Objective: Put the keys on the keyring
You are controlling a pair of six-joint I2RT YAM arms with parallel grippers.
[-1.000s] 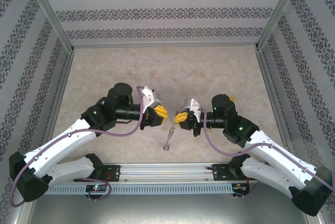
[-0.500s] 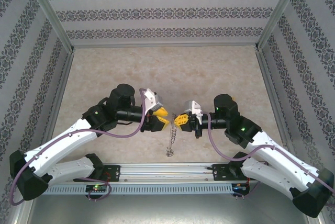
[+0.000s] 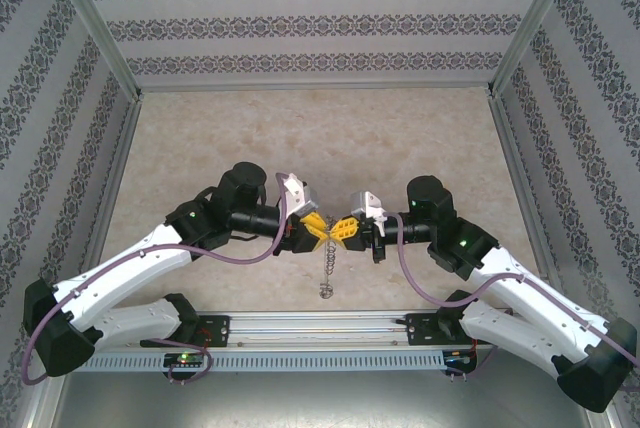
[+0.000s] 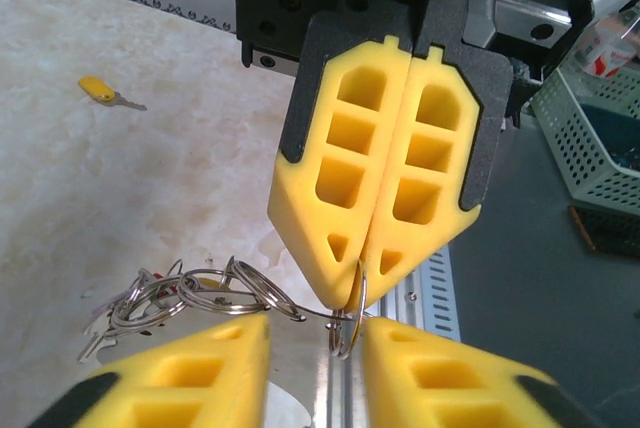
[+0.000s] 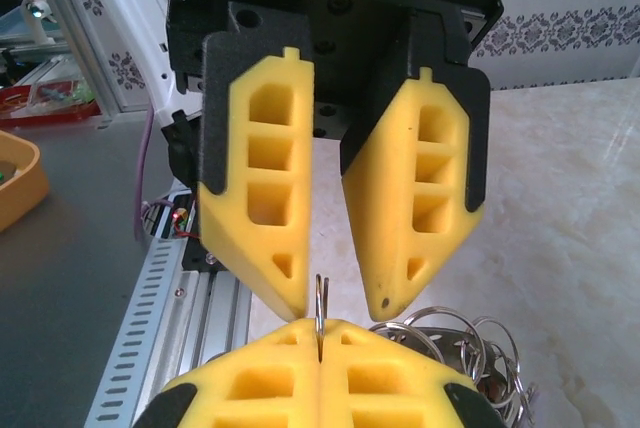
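Observation:
My right gripper (image 3: 343, 229) (image 5: 320, 336) is shut on the top ring of the keyring (image 3: 326, 266) (image 5: 318, 298), a floppy chain of linked silvery split rings hanging towards the table. My left gripper (image 3: 316, 226) (image 4: 315, 340) faces it, open, with one yellow finger on each side of that ring (image 4: 348, 323), not touching it. The other rings bunch up to one side (image 4: 200, 288) (image 5: 450, 333), with small silvery keys (image 4: 105, 313) tangled among them and partly hidden. A separate yellow-headed key (image 4: 100, 90) lies on the tabletop.
An aluminium rail (image 3: 320, 330) with both arm bases runs along the near edge, right under the hanging chain. Patterned walls (image 3: 320, 28) close in the beige table. A green basket (image 4: 600, 138) and an orange tray (image 5: 15, 183) sit off the table.
My left gripper has moved right until its open fingers bracket the ring in the right gripper. The right gripper barely moved.

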